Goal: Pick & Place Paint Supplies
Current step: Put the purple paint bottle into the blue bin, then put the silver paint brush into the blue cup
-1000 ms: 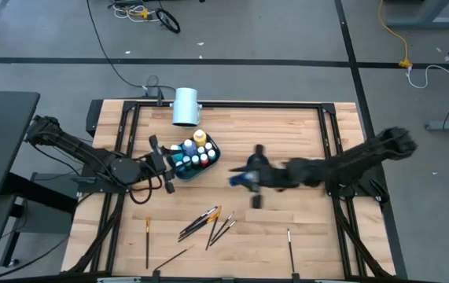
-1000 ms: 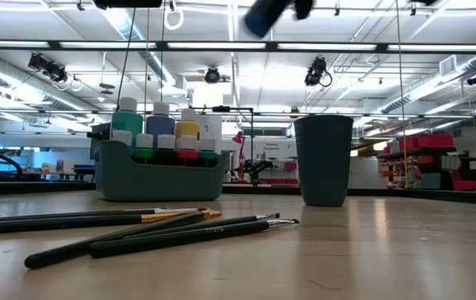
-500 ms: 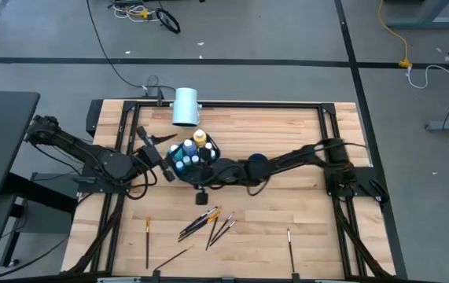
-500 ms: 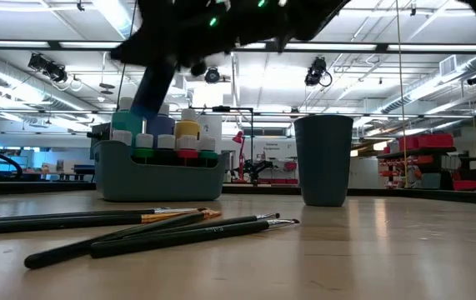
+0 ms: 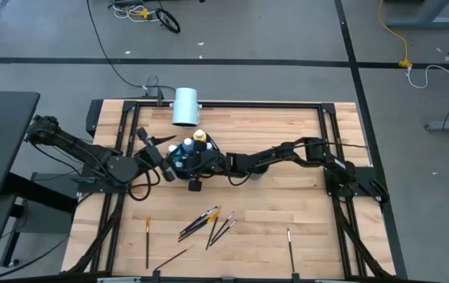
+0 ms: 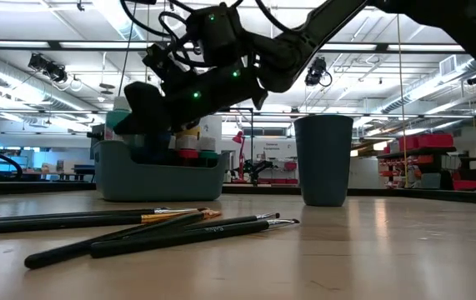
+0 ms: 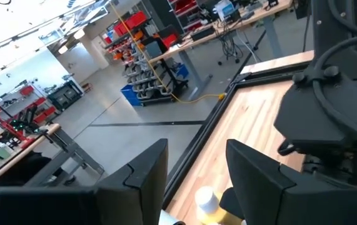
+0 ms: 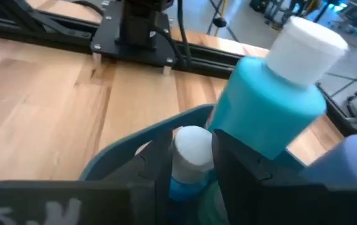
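**Right arm setting bottle into caddy**

Right gripper clamps a white-capped blue paint bottle inside the grey caddy, beside a teal bottle. Lower straight, release only once seated. Left gripper, fingers apart, empty, beside caddy. Paintbrushes remain on table.

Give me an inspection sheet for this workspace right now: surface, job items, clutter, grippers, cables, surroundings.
Surface: wooden table, dark frame rails along its edges.
Job's things: paint bottles in grey caddy; paintbrushes loose on the near side.
Clutter: white cylinder at far edge; dark cup.
Grippers: right gripper shut on a white-capped blue bottle in the caddy; left gripper open, beside the caddy.
Cables: cords on floor.
Surroundings: workshop shelving, benches, ceiling lights.
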You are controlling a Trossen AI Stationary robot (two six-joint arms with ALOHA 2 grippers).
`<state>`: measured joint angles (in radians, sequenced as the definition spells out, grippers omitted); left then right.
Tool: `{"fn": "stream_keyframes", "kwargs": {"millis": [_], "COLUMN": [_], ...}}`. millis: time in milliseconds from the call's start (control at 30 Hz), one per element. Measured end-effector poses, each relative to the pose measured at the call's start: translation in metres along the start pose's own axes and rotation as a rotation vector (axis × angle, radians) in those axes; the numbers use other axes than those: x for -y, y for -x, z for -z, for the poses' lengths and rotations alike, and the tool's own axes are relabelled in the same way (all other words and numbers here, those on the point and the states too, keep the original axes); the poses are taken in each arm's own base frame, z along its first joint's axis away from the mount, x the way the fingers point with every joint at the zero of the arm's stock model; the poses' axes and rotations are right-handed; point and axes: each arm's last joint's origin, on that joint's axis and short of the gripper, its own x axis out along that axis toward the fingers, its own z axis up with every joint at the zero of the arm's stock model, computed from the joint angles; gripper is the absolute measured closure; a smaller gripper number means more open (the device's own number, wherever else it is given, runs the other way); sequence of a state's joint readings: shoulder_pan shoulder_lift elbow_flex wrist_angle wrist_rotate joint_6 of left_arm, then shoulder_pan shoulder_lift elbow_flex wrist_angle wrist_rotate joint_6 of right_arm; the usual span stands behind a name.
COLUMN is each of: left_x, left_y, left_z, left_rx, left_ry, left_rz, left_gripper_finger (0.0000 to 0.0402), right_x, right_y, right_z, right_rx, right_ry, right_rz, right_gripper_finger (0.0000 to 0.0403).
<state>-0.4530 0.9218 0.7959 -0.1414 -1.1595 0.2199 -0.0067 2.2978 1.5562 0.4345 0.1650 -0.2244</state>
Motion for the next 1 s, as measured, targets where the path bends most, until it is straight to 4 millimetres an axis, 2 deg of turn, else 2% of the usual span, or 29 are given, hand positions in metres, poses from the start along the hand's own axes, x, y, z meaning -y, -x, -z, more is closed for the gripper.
{"fn": "stream_keyframes", "kwargs": {"millis": [100,367,500,567,767,1000], "left_x": [0.000,0.000,0.000,0.000,0.000,0.000], "left_y": [0.000,0.000,0.000,0.000,0.000,0.000], "left_z": [0.000,0.000,0.000,0.000,0.000,0.001], "left_rx": [0.000,0.000,0.000,-0.001,-0.002,-0.003], "left_ry": [0.000,-0.001,-0.001,-0.003,-0.004,-0.005], "left_rz": [0.000,0.000,0.000,0.001,0.000,0.002], "left_gripper_finger": [0.0231,0.0231,0.0231,0.0231,0.0231,0.0231], "right_x": [0.004,0.005,0.003,0.004,0.010,0.023], "right_y": [-0.002,-0.002,0.000,0.004,0.034,0.094], "right_z": [0.002,0.001,-0.003,-0.012,-0.056,-0.099], "right_rx": [0.007,0.035,0.041,0.055,0.064,-0.114], "right_ry": [-0.006,-0.016,-0.008,-0.014,-0.002,0.045], "right_rz": [-0.019,-0.008,-0.010,-0.011,-0.026,-0.079], "right_gripper_finger": [0.0282,0.0176,0.0151,0.0148,0.0156,0.0162]}}
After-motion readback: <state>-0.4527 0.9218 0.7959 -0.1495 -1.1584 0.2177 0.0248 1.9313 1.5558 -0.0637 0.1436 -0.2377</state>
